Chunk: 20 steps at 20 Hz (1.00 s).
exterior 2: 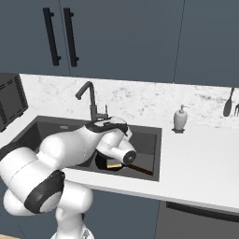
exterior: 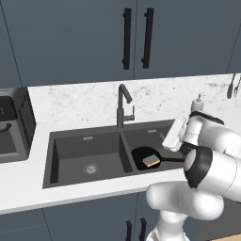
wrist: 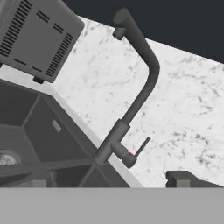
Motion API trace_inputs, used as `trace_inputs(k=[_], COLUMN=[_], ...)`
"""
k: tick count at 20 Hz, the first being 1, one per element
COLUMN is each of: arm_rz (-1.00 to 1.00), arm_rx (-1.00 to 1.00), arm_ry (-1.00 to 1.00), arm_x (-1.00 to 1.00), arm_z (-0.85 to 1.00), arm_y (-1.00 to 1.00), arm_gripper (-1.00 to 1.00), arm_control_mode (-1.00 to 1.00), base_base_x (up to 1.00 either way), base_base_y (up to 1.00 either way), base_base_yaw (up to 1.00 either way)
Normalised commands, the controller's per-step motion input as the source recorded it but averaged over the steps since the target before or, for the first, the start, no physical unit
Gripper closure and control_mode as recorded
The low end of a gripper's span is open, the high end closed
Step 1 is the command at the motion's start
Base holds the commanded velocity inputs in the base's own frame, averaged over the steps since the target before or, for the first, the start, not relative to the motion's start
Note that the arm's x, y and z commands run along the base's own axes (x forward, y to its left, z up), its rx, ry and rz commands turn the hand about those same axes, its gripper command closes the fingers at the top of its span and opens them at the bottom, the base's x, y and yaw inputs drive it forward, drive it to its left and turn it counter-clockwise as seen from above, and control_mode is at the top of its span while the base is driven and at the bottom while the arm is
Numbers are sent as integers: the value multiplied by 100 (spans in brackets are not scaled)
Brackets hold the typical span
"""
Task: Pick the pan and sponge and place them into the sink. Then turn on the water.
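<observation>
Presently, one sink (exterior: 70, 141) with two basins sits in the white counter (exterior: 28, 188). One pan (exterior: 141, 154) lies in the basin on the soap dispenser's side, near the divider, its handle (exterior: 173, 160) pointing away from it. One sponge (exterior: 151, 161) rests inside the pan. One faucet (wrist: 135, 100) stands at the sink's back edge, one side lever (wrist: 142, 147) on it. One soap dispenser (exterior 2: 180, 118) stands on the counter beside the sink. The gripper (wrist: 107, 183) hovers before the faucet, fingers wide apart, holding nothing.

Open counter surrounds the faucet (wrist: 135, 100); its lever (wrist: 142, 147) stands unobstructed.
</observation>
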Motion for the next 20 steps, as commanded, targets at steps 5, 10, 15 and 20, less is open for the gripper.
trace_inputs(k=[5,10,15,20], arm_rz=[-20,-15,-1,0], arm_rx=[38,21,6,4], arm_ry=[0,0,10,17], arm_x=[0,5,36,53], arm_z=[58,13,-5,-15], arm_y=[-5,0,0,0], arm_gripper=[-100,-100,-100,-100], arm_control_mode=[-100,-100,-100,-100], base_base_x=[0,0,0,0], base_base_y=[0,0,0,0], base_base_yaw=[0,0,0,0])
